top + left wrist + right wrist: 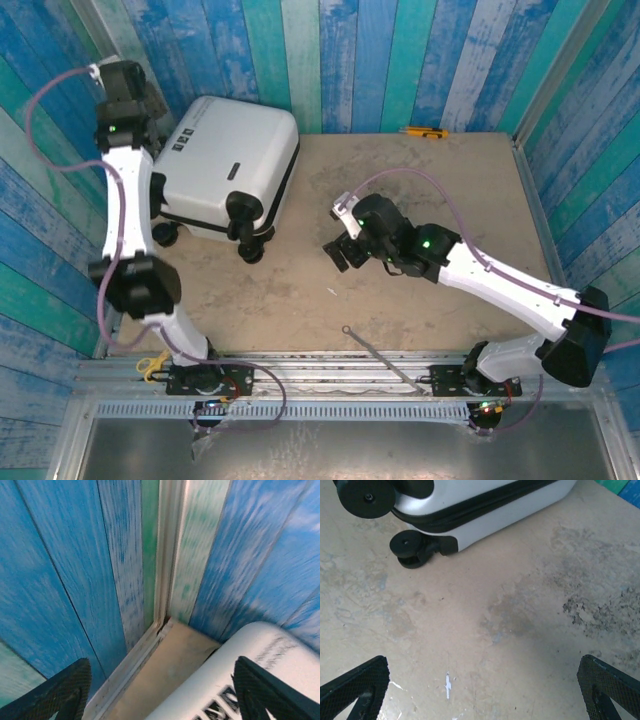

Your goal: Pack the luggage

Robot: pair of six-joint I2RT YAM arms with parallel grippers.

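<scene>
Luggage lies closed at the upper left of the counter, close to the plank walls. Its wheels point down-frame and its long axis runs roughly toward the back wall. Left claw hovers to the left of the luggage, jaws apart and empty. Right claw, wide open and empty, sits centre-frame over bare counter, apart from the wheels.

right wrist view: luggage cut off at top edge; left wrist view: wall planks blurred.

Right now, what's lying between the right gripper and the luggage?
Nothing. The right wrist view shows bare, stained table from the right gripper up to the luggage.
</scene>
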